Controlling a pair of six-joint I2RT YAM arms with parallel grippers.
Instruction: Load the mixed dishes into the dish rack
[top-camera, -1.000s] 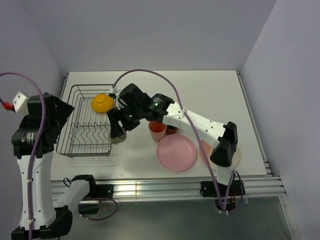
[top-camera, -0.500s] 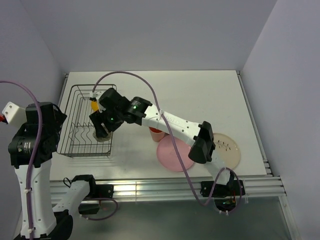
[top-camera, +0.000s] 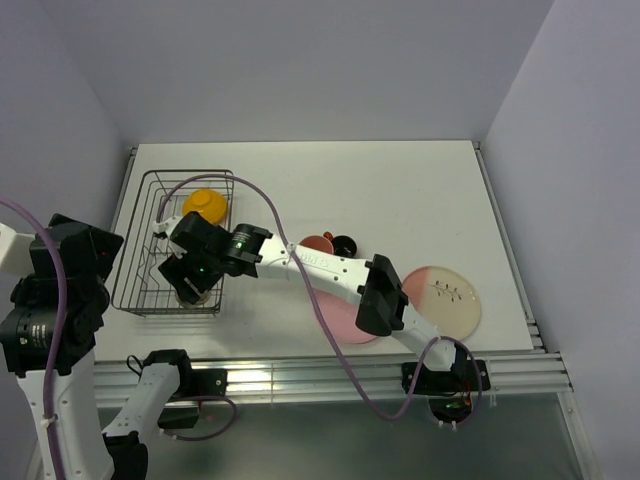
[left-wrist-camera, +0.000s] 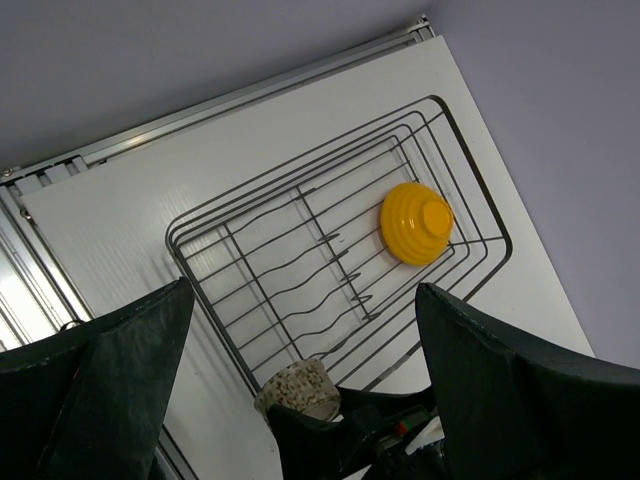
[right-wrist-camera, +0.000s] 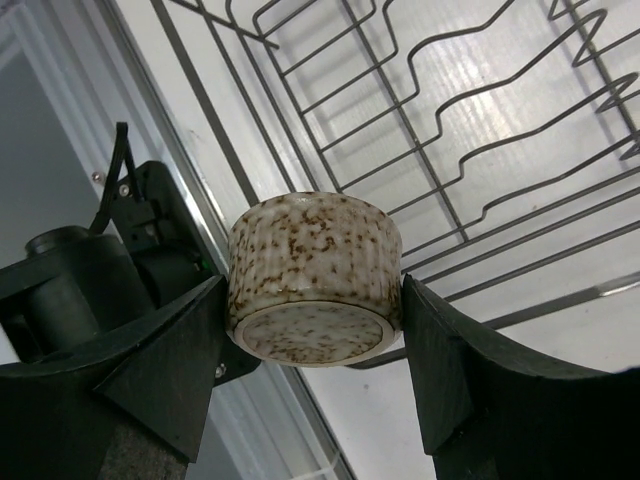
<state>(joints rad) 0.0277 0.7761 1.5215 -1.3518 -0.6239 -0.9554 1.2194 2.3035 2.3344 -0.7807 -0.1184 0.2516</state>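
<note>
My right gripper (top-camera: 193, 285) is shut on the small speckled beige cup (right-wrist-camera: 313, 275), one finger on each side. It holds the cup just above the near right corner of the grey wire dish rack (top-camera: 135, 235). The orange-yellow bowl (top-camera: 205, 205) lies upside down in the rack's far part. The pink tumbler (top-camera: 318, 243) and the small dark red-brown cup (top-camera: 344, 243) stand right of the rack. The pink plate (top-camera: 345, 322) is partly hidden by my right arm. The pink-and-cream plate (top-camera: 445, 300) lies at the near right. My left gripper (left-wrist-camera: 305, 290) is open and empty, high above the rack (left-wrist-camera: 300, 190).
The table's metal rail (top-camera: 300, 375) runs along the near edge, close below the held cup. Purple walls close in the far side and both ends. A purple cable (top-camera: 250, 195) arcs over the rack from my right arm.
My right arm has swung left and nearer with the cup, from beside the rack's right side to above its near right corner. My left arm has risen a little at the left.
</note>
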